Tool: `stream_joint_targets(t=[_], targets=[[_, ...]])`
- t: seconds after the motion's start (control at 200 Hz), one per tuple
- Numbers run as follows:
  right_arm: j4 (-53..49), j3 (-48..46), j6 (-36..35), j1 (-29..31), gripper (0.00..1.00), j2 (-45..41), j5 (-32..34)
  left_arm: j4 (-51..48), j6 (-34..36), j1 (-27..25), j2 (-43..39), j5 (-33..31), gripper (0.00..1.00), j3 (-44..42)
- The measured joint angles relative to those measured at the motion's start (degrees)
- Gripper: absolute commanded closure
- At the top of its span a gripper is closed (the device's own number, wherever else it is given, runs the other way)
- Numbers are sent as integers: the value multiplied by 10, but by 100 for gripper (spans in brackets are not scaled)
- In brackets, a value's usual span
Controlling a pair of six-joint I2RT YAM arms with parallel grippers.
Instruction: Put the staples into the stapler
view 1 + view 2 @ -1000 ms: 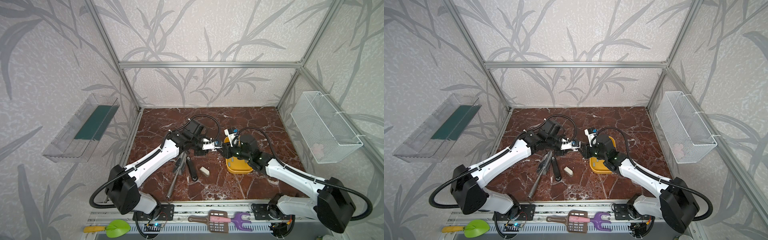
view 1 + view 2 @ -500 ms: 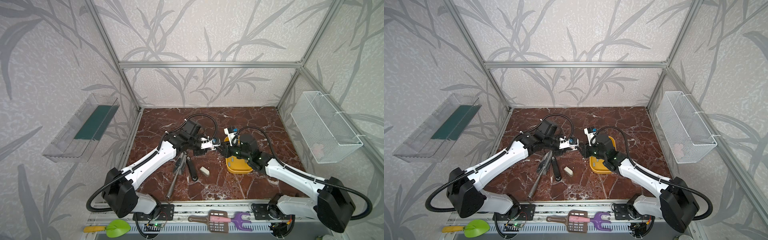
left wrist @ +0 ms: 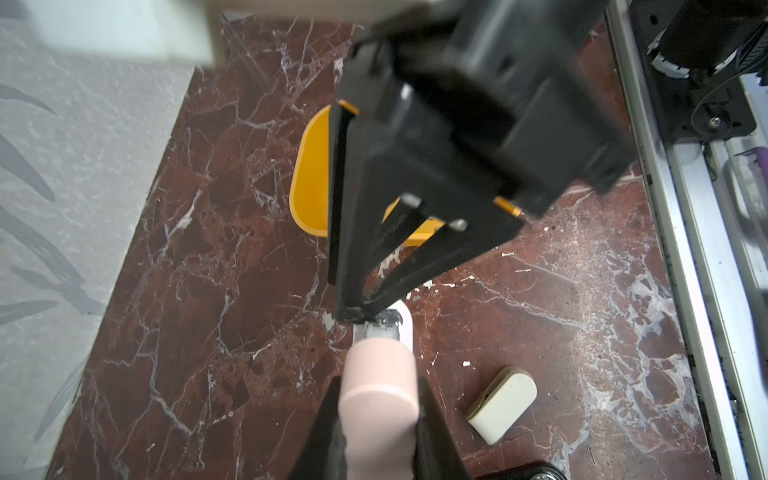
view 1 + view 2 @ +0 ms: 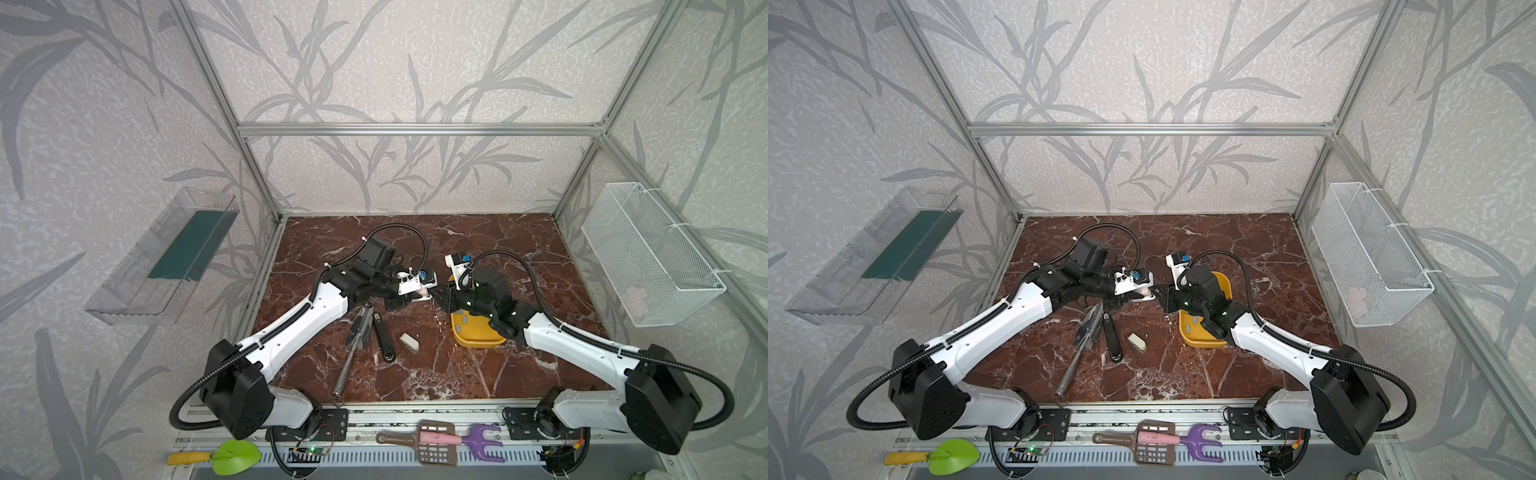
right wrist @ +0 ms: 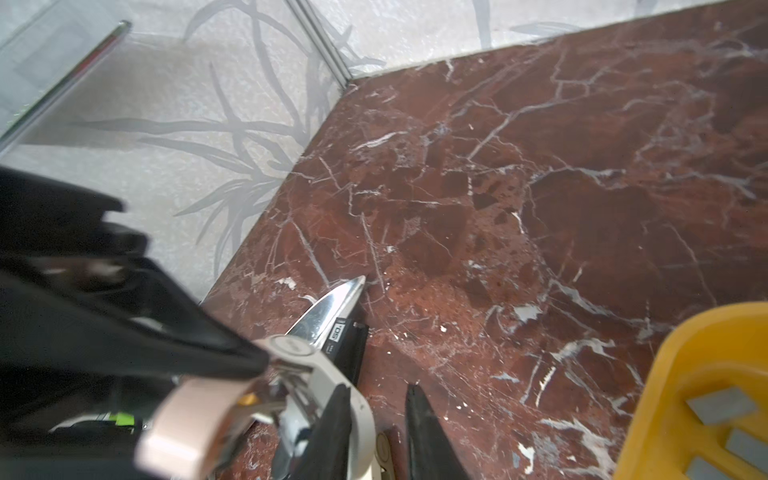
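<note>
Left gripper [image 3: 379, 399] clamped on pink stapler [image 4: 422, 293], nose pointing three o'clock, touching right gripper [image 3: 355, 309], nearly closed, grip unclear; staples [image 4: 464, 319] at five o'clock, nearer right arm.

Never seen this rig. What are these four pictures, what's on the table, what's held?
Two robot arms, each ending in a two-finger gripper, work over a marble-patterned table. Two pictures look down from overhead, nearly identical; two come from cameras on the wrists. The left gripper is clamped on a pink stapler. The right gripper has its tips at that stapler's front end; whether it pinches anything is unclear. A yellow tray holds grey staples. A small cream stapler, a black tool and a long metal tool lie nearby.
</note>
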Motion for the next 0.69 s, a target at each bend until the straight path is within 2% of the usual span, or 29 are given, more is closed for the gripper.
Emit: stream_joint_targets(t=[0.19, 0.41, 0.695], targets=[[-23, 0, 0, 5, 77, 19, 5, 54, -14, 3, -26, 50, 100, 0], [-36, 0, -1, 5, 73, 12, 21, 63, -21, 7, -26, 67, 100, 0], [-57, -27, -18, 5, 75, -93, 84, 69, -38, 11, -26, 69, 100, 0]])
